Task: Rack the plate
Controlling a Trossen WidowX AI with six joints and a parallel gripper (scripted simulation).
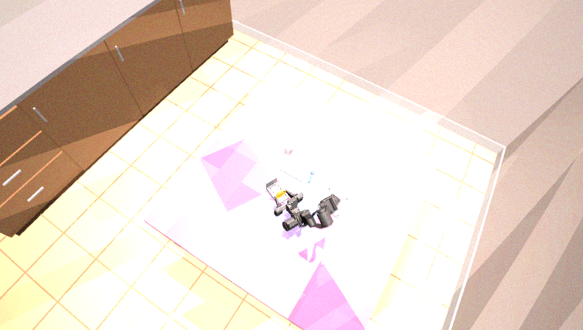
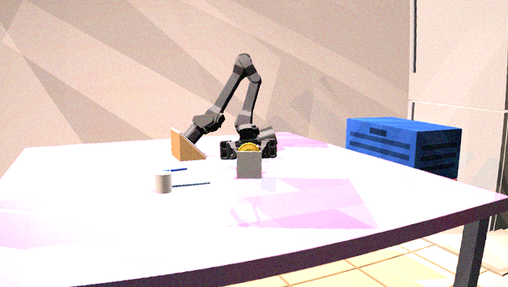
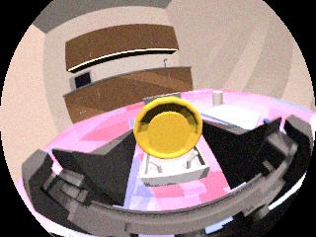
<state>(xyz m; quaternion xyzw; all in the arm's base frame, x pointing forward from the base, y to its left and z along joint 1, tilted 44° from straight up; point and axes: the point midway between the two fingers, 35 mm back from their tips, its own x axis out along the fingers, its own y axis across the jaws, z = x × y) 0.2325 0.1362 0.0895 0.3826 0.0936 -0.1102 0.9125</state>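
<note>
The yellow plate (image 1: 280,194) (image 2: 249,146) (image 3: 168,133) stands about upright between my fingertips. My gripper (image 1: 282,196) (image 2: 249,148) (image 3: 168,127) is shut on it, one finger at each side of the rim. The pale grey dish rack (image 1: 271,184) (image 2: 249,166) (image 3: 174,179) lies below the plate on the table. In the exterior view the rack's end panel hides the plate's lower part. In the wrist view the plate covers the far part of the rack, and two short rails show in front of it. Whether the lower rim sits between rails cannot be told.
A pale cup (image 1: 288,151) (image 2: 163,182) (image 3: 217,98) stands on the table. A flat pale sheet or book with a thin blue edge (image 2: 191,184) and a blue pen-like thing (image 1: 311,177) (image 2: 177,170) lie nearby. An orange-sided wedge (image 2: 181,149) stands beside the arm. A blue cabinet (image 2: 381,140) is beyond the table.
</note>
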